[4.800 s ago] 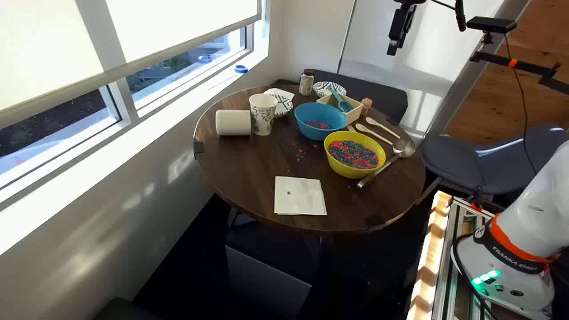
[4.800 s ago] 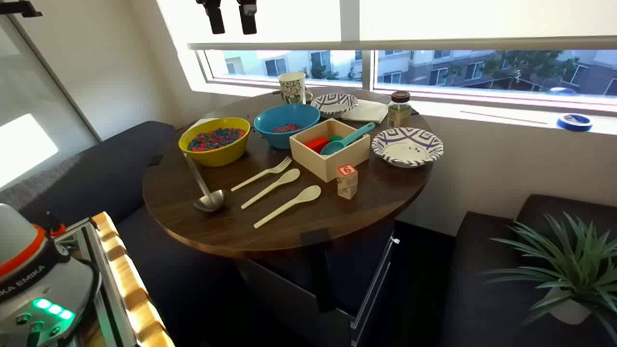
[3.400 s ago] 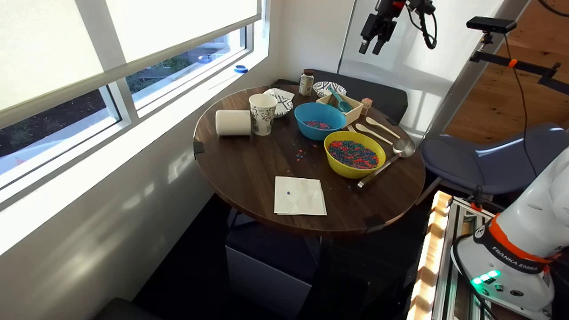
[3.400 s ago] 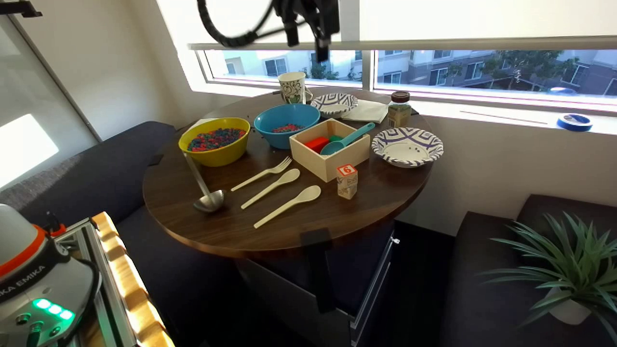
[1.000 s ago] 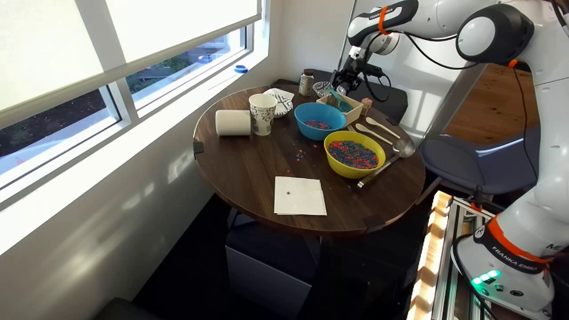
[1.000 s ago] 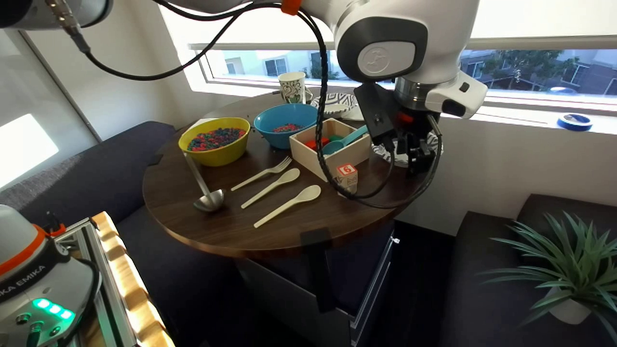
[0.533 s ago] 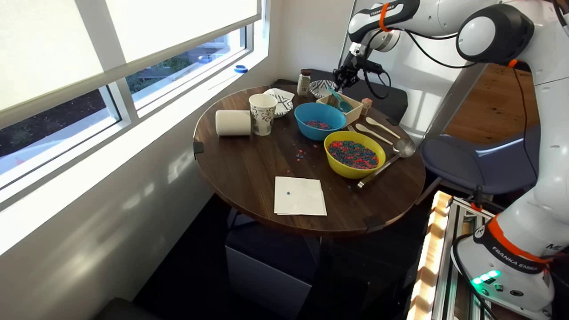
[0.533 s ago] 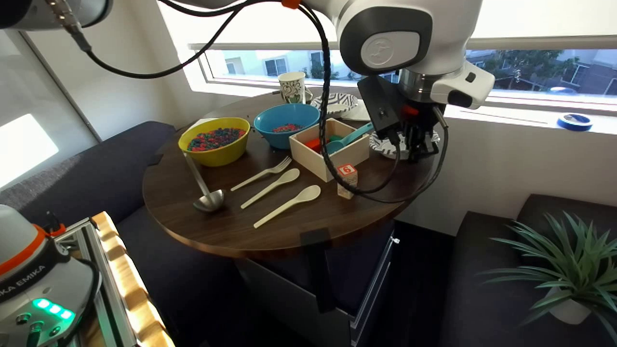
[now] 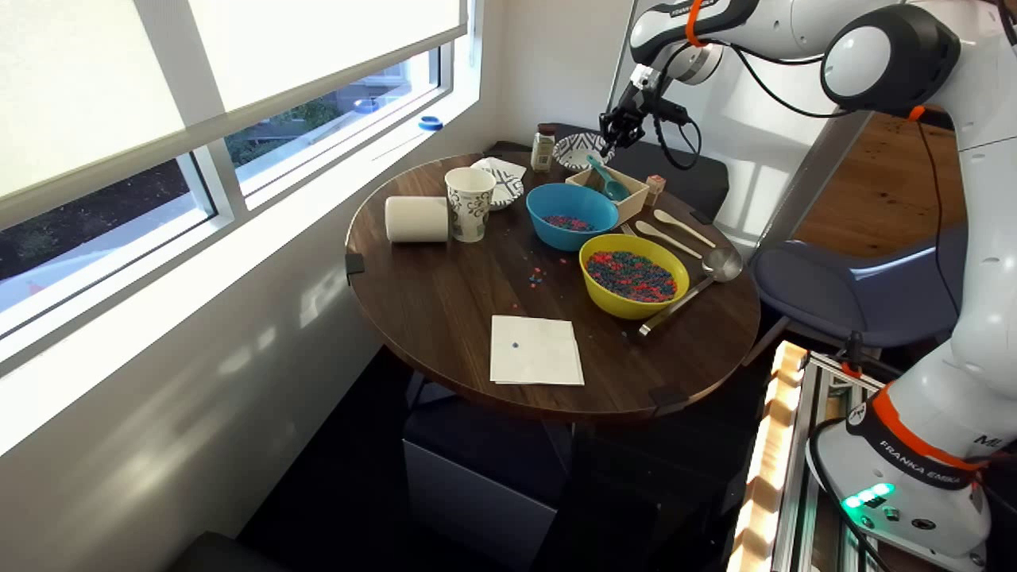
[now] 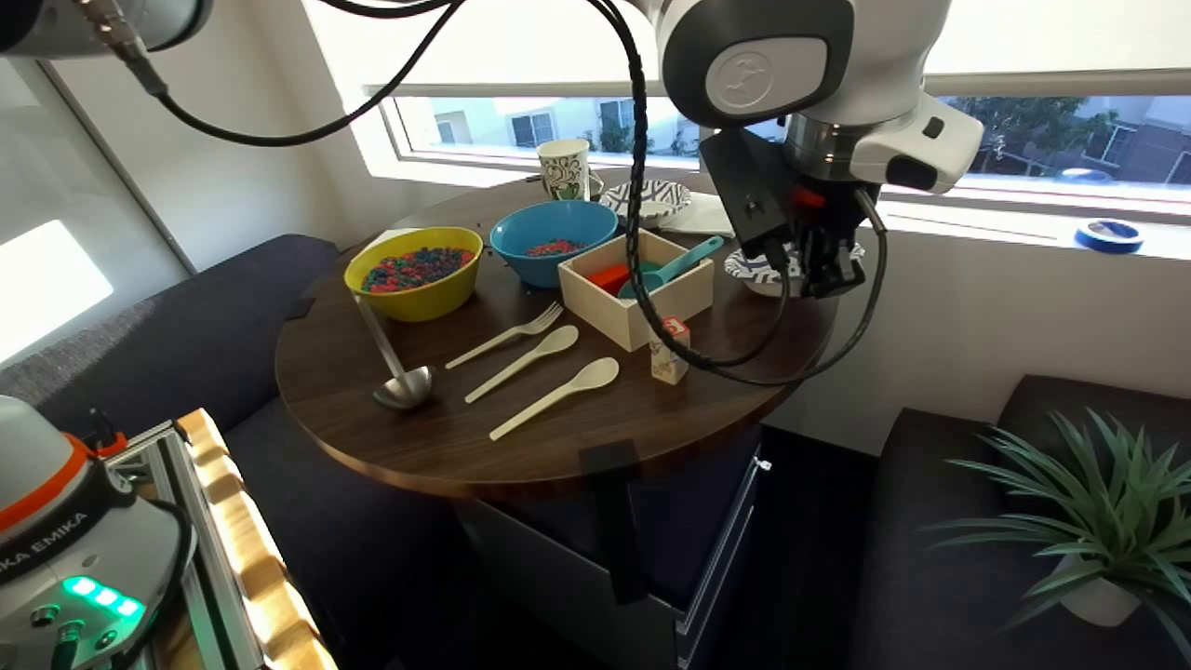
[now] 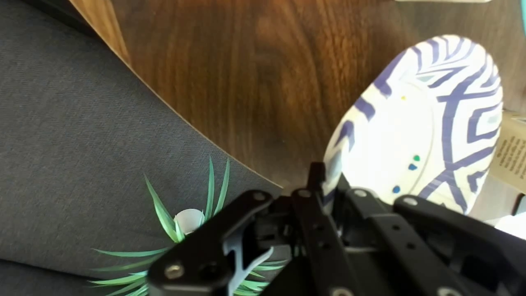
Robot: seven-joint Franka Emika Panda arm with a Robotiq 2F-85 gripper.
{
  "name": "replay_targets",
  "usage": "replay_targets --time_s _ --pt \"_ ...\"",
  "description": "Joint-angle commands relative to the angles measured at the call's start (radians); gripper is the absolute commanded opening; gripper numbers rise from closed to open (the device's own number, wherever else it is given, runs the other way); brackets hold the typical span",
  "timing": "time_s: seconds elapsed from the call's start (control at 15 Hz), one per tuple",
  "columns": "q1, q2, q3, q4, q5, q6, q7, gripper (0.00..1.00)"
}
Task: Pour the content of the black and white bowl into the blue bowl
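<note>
End effector [image 11: 329,181]: pinching one edge of the black and white bowl [image 11: 411,131], a fingertip on either side of the rim in the wrist view; a few seconds ago we saw it high above the counter [image 9: 445,310] with its fingers apart

Black and white bowl: tilted, and higher in both exterior views than half a second ago, so we take the lift to have begun; whether its base is wholly clear of the surface we cannot tell

Pellets [image 11: 412,167]: only a few show inside, two blue and one green near one another, with a yellow speck [image 11: 403,98] well apart, so we expect a very small pour

Bottle [image 9: 543,148]: upright just beside the held bowl in an exterior view, slightly off its spot of a second ago, probably nudged during the grasp

Wooden box [image 10: 684,296]: unmoved, standing between the held bowl and the blue bowl [image 9: 570,200], a teal scoop [image 10: 690,259] sticking up out of it; we would carry high over both

Blue bowl: upright, a shallow reddish heap [image 9: 569,223] inside and no change that we can see; we judge the grasp done, the carry next and the pour not begun, with the one-edge hold likely to let the bowl flex or swing
</note>
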Motion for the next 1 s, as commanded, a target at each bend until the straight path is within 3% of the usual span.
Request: replay_targets --time_s 0.0,0.47,0.93 --pt "-0.054 -0.032 0.041 -0.003 0.057 -0.053 -0.095 0.01" --pt "-0.103 -0.188 0.083 -0.045 0.108 -0.137 -0.298 0.01" --pt "-0.026 -0.334 0.131 -0.131 0.023 -0.294 -0.416 0.01"
